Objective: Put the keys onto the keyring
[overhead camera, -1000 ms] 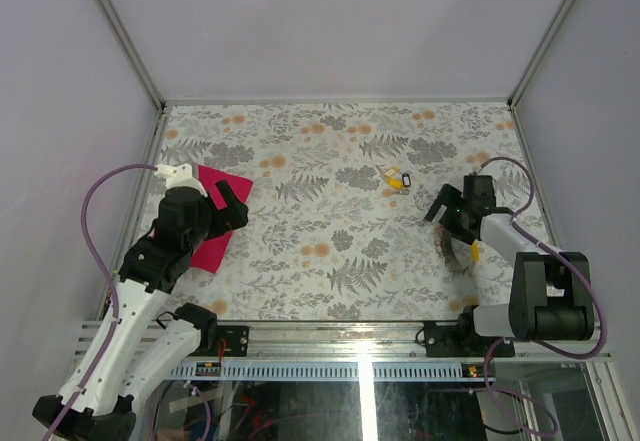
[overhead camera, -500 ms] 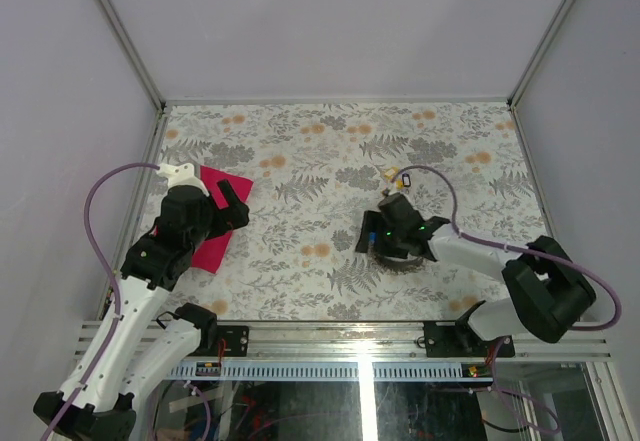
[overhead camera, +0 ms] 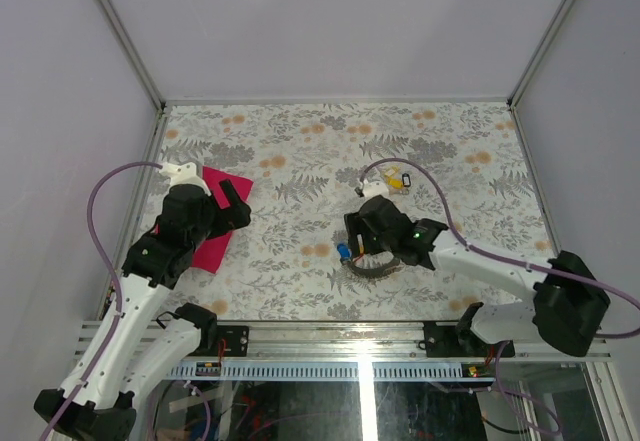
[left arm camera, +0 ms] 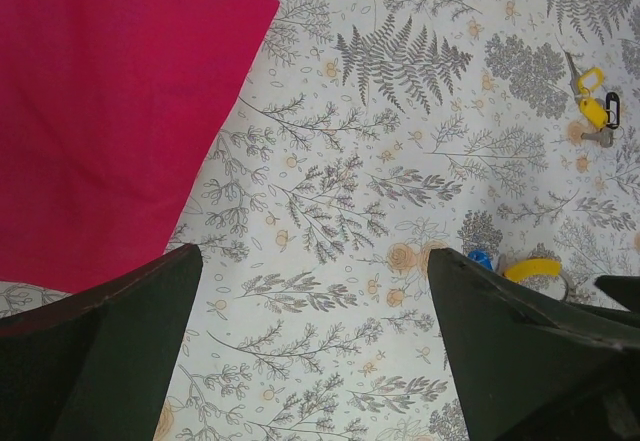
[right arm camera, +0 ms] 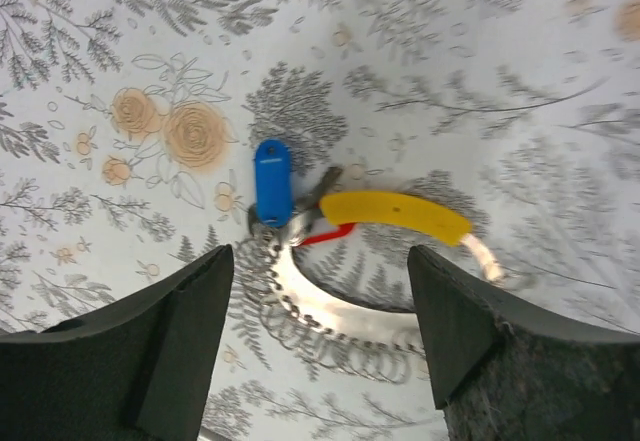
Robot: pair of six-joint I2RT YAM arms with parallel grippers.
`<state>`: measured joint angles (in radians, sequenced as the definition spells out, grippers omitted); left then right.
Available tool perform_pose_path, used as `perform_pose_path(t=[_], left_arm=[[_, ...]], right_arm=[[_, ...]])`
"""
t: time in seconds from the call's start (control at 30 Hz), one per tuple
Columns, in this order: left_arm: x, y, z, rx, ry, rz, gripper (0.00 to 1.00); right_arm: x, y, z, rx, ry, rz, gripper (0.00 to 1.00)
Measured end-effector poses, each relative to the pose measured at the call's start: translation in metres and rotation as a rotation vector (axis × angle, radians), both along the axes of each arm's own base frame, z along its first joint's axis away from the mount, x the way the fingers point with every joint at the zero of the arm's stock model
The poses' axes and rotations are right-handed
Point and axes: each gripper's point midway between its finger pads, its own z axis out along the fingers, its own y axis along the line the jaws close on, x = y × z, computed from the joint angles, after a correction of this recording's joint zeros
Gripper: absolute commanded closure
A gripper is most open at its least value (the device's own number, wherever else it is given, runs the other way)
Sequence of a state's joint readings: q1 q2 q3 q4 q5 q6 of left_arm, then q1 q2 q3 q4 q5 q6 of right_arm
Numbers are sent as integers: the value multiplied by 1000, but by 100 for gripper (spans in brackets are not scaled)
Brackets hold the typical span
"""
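Keyring (right arm camera: pixel 330 313) on table (overhead camera: pixel 300 141) mid-right, blue key (right arm camera: pixel 272 181) + yellow piece (right arm camera: pixel 400 211) at rim; threaded or not, can't tell. Loose yellow keys (overhead camera: pixel 397 178) farther back. R gripper (right arm camera: pixel 320 281) over ring, jaws wide, empty. L gripper (left arm camera: pixel 315 261) fully open, empty, by red cloth (left arm camera: pixel 100 111). Risk: pinch on thin ring slips, skids it, scatters keys. Red bit (right arm camera: pixel 325 233) under yellow piece: unclear.

- Counter (overhead camera: pixel 300 141): white cover with grey fern and orange flower print.
- Walls (overhead camera: pixel 330 21): plain pale grey-lilac panels on three sides.
- Aluminium posts (overhead camera: pixel 119 31) at both back corners.
- Light: even, soft.
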<state>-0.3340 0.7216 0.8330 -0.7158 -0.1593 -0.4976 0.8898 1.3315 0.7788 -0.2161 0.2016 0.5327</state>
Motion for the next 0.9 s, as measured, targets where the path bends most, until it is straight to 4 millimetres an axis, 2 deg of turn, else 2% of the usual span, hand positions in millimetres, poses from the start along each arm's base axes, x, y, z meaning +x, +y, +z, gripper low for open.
perform_pose_path(t=[0.13,0.37,0.53,0.73,0.9], left_arm=[[1,-3,-3,-3,13,-12,0],[1,-5,-3,-8,16,-20,0],[1,-5,-3,-9,17,-23,0],[1,-6,-3,-13,17,-28,0],[0,-8,-4,-16,21,-34,0]], right_arm=[[8,-25,18,-47,-57,9,34],[3,-47,-3,-183,45,84,43],[16,-77,-16,-285,102,-27,43],[30,-116,-25,-275,159,-178,46],[29,-123,-32,-198,224,-203,45]])
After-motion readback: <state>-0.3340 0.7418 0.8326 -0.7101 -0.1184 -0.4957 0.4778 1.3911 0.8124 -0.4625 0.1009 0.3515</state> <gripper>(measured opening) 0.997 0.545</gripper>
